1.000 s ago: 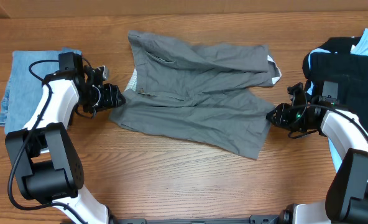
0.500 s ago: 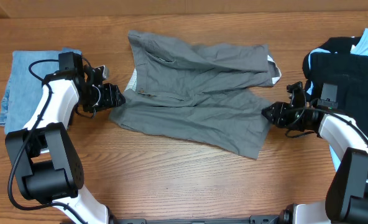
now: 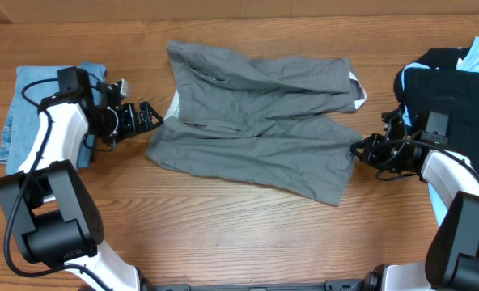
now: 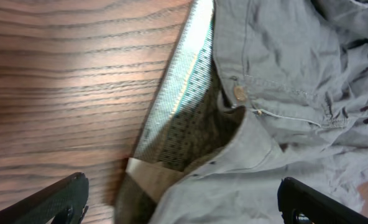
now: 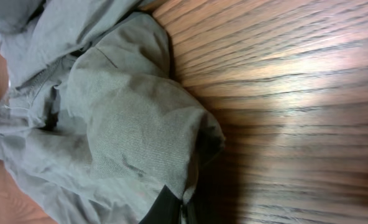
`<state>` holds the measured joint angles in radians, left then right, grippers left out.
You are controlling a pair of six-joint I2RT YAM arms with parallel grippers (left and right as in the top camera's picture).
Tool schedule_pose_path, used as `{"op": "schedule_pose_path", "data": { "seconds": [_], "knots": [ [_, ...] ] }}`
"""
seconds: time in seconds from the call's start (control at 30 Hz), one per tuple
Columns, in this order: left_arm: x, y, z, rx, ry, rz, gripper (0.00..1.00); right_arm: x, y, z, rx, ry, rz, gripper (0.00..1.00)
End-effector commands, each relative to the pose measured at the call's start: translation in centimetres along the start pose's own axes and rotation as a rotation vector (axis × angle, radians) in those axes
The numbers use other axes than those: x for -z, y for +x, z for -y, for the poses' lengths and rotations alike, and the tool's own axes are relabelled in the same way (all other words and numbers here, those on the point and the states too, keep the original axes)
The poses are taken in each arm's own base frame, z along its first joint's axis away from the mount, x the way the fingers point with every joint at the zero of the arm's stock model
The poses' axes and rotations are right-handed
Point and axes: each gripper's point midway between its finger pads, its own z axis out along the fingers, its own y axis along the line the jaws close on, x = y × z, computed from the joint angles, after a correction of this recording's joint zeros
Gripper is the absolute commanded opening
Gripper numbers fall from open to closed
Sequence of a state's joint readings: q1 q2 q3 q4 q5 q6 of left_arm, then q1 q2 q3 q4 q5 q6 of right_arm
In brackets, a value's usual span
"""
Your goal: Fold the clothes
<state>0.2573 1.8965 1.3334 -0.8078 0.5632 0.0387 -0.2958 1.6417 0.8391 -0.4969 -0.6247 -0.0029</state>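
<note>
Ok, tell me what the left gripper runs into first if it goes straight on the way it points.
Most likely the waistband of the grey garment, patterned lining showing, just ahead of the open left gripper. Its height above the cloth is unclear, so it may skim over.

A crumpled grey woven garment (image 3: 256, 129) lies on the wooden table (image 3: 223, 234). The left gripper (image 3: 149, 118) gapes beside its left edge, and the right gripper (image 3: 358, 149) pinches its right edge.
</note>
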Motion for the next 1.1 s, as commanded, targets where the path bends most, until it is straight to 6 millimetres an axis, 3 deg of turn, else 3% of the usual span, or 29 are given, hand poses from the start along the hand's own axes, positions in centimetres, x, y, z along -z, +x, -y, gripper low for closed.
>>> {"op": "schedule_pose_path", "data": {
  "seconds": [0.0, 0.17, 0.27, 0.3, 0.33, 0.4, 0.5, 0.67, 0.73, 0.8, 0.93, 1.03, 1.07],
  "knots": [
    [-1.8, 0.4, -0.5, -0.036, 0.032, -0.05, 1.0, 0.4, -0.1, -0.2, -0.013, -0.021, 0.013, 0.04],
    [-5.5, 2.3, -2.0, 0.01, 0.083, -0.147, 0.95, 0.4, -0.1, -0.2, -0.013, -0.021, 0.013, 0.04],
    [-6.6, 3.0, -2.1, 0.005, 0.129, -0.175, 0.94, 0.4, -0.1, -0.2, -0.013, -0.022, 0.013, 0.04],
    [-6.8, 3.2, -2.2, 0.009, 0.131, -0.183, 0.89, 0.4, -0.1, -0.2, -0.013, -0.022, 0.013, 0.04],
    [-6.9, 3.4, -2.1, 0.007, 0.139, -0.189, 0.76, 0.4, -0.1, -0.2, -0.013, -0.022, 0.014, 0.04],
    [-6.7, 3.5, -1.2, -0.013, 0.192, -0.188, 0.29, 0.4, -0.1, -0.2, -0.013, -0.022, 0.014, 0.04],
    [-6.4, 4.0, -0.7, -0.016, 0.219, -0.208, 0.12, 0.4, -0.1, -0.3, -0.013, -0.028, 0.013, 0.04],
    [-5.6, 4.4, -1.1, 0.006, 0.193, -0.23, 0.04, 0.5, -0.2, -0.2, -0.015, -0.027, 0.016, 0.04],
    [-4.6, 4.9, -4.5, 0.157, -0.01, -0.258, 0.04, 1.1, -1.0, 0.2, -0.032, -0.021, 0.039, 0.04],
    [-3.8, 5.1, -6.5, 0.226, -0.114, -0.256, 0.04, 1.6, -1.7, 0.3, -0.054, -0.018, 0.054, 0.04],
    [-2.9, 5.5, -8.5, 0.295, -0.184, -0.256, 0.04, 1.9, -2.0, 1.5, -0.06, 0.066, 0.054, 0.04],
    [-3.0, 5.5, -8.5, 0.294, -0.185, -0.256, 0.04, 1.9, -1.8, 1.6, -0.063, 0.067, 0.049, 0.04],
    [-3.0, 5.3, -8.3, 0.296, -0.178, -0.249, 0.04, 1.9, -1.9, 1.5, -0.061, 0.065, 0.052, 0.18]
  ]
}}
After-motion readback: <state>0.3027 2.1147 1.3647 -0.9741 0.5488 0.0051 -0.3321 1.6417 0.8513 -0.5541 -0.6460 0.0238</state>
